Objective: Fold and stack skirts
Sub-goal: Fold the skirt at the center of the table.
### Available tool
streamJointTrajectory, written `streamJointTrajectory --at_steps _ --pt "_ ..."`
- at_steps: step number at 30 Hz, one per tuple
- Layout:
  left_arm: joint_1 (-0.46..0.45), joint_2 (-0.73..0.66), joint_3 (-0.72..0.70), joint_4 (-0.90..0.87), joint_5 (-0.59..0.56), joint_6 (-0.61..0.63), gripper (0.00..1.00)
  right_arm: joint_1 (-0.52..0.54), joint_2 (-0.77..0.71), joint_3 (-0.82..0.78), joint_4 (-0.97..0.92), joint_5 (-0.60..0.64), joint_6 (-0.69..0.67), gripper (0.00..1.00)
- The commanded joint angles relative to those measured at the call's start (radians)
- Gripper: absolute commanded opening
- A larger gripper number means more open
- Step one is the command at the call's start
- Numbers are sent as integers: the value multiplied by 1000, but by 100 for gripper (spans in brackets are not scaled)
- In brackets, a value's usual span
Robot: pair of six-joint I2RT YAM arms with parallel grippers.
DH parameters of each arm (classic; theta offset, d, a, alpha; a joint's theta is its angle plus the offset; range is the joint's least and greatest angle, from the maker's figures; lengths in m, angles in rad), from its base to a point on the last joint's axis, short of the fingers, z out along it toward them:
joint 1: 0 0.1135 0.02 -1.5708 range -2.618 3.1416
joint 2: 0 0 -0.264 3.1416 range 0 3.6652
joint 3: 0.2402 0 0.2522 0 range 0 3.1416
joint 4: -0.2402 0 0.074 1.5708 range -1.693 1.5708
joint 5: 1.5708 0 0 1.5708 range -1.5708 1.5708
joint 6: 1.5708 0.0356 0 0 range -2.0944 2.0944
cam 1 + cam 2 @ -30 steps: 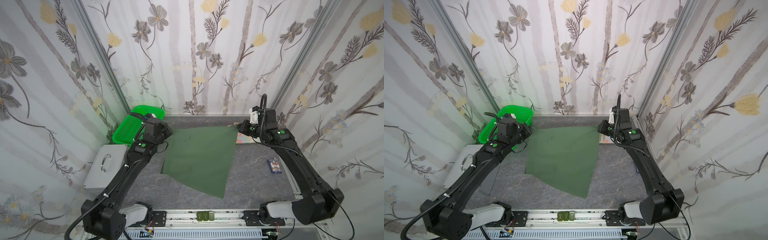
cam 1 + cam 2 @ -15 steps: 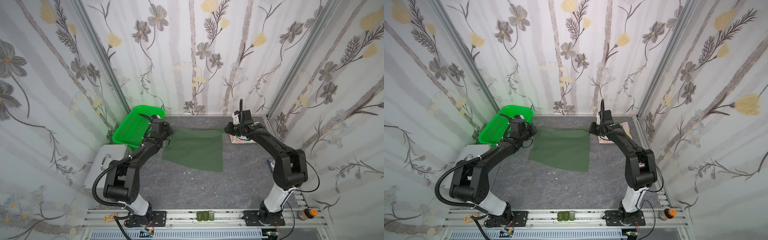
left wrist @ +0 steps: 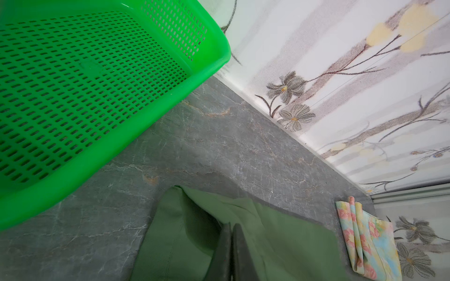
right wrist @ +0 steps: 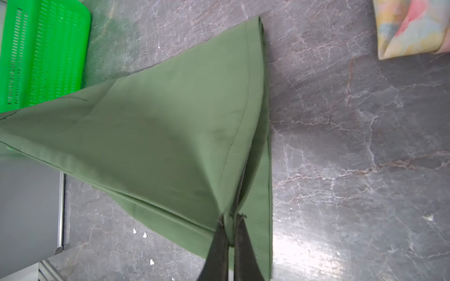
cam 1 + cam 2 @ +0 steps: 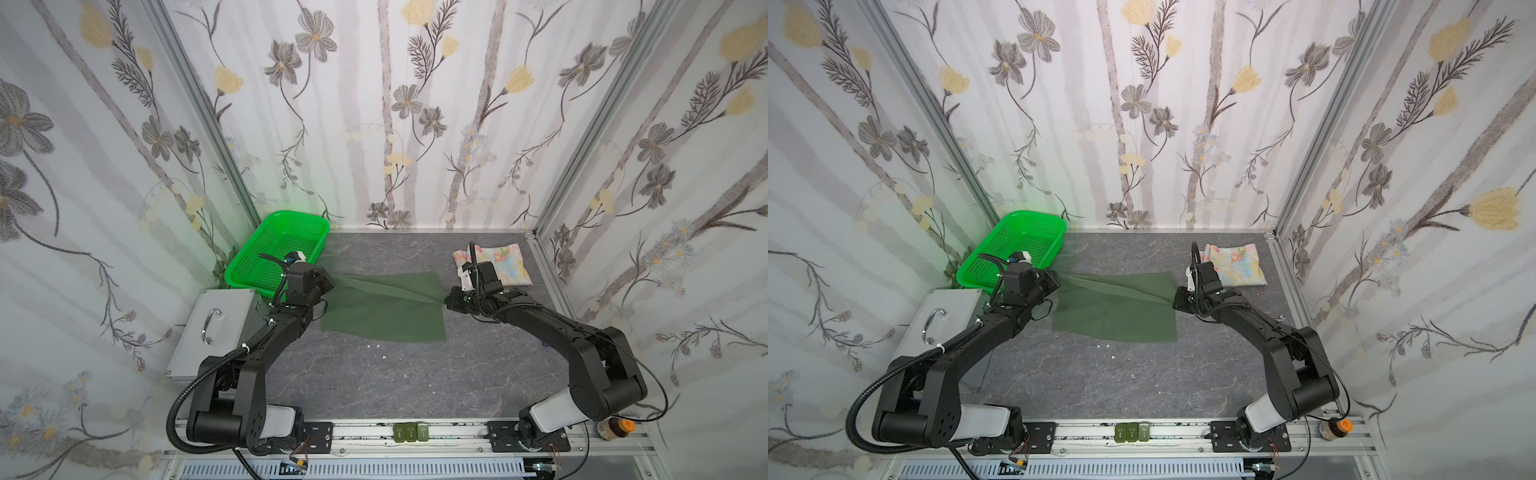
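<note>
Skirt, dark green (image 5: 382, 307): it lies mid-table toward the back on the grey marbled table (image 5: 395, 382). I read its lower layer as flat, with the upper edge lifted and drawn taut between my two grippers.

Left gripper (image 5: 329, 285): jaws pressed together on the skirt corner nearest the basket. In the left wrist view (image 3: 230, 227) cloth bunches around the fingers.

Right gripper (image 5: 447, 300): jaws pinching the opposite corner. In the right wrist view (image 4: 230, 220) the hem seam runs straight into the tips.

Skirt, floral pastel (image 5: 505, 266): folded, in the back right corner, apart from the green one.

Basket, bright green mesh (image 5: 291, 216): back left, just behind my left wrist. Its near edge meets the metal case, and I cannot tell whether it rests there.

Metal case (image 5: 216, 328): handle on top, off the table's left side, beside the left arm.

Bottle, orange cap (image 5: 615, 428): on the front rail by the right arm's base.

White specks (image 5: 384, 356): scattered on bare table in front of the green skirt.

Obscured:
- My right wrist covers the floral skirt's near corner.
- A small item (image 5: 1283, 319) under the right forearm is too covered to name.
- In both top views the gripper bodies hide the fingertips.
- Both wrist views cut the fingers off at the frame edge.
</note>
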Motion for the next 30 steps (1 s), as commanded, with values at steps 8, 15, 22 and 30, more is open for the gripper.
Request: streamJointTrajectory --at_steps 8,15,22,30 --pt "31 -259 -192 22 -42 -19 0 18 -48 -95 40 5 19 0" --pt "33 -399 -290 -69 -10 -81 0 25 -39 -154 58 10 20 0" --pt "31 -383 -318 -87 78 -152 0 71 -40 -215 89 -30 42 0" --pt "11 -85 -182 -247 153 -126 53 79 -57 -284 105 -18 51 0"
